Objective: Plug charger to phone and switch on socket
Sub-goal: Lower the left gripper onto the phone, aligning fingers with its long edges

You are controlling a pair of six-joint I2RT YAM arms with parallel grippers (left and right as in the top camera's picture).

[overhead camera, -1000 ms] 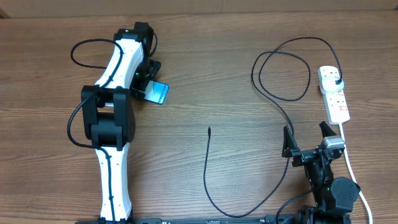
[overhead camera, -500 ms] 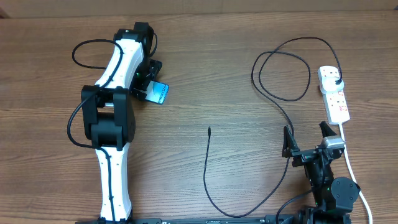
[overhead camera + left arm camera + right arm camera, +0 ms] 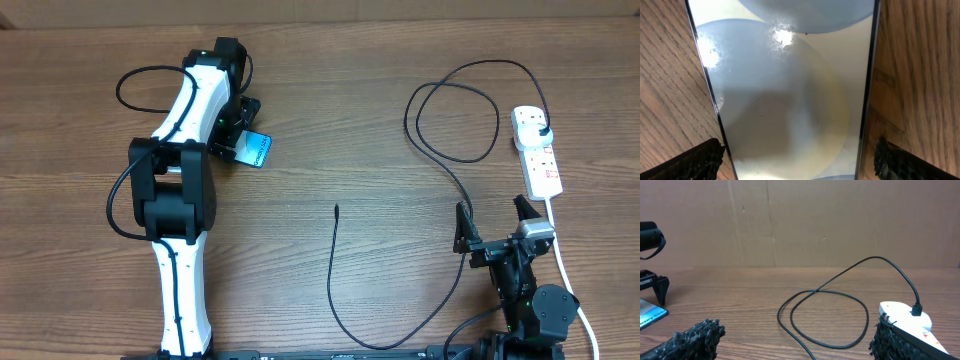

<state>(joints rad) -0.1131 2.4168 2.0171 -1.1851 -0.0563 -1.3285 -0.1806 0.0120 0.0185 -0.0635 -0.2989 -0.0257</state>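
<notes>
Your left wrist view shows what the overhead cannot: the phone (image 3: 790, 100) lies flat on the table between the wide-apart jaws of the left gripper (image 3: 800, 162), its screen washed out by glare. From above, its lit screen carries writing too small to read. The charger (image 3: 331, 260) is plugged into the far end of the socket (image 3: 543, 170), and its tip lies loose mid-table. The right gripper (image 3: 493, 225) stands spread and empty

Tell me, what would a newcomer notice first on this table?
The phone with its glowing blue screen, upper left, lying between the fingers of the open left pincer. Then the charger, a thin black cable looping from the white socket at the right edge down to a loose tip mid-table.
</notes>
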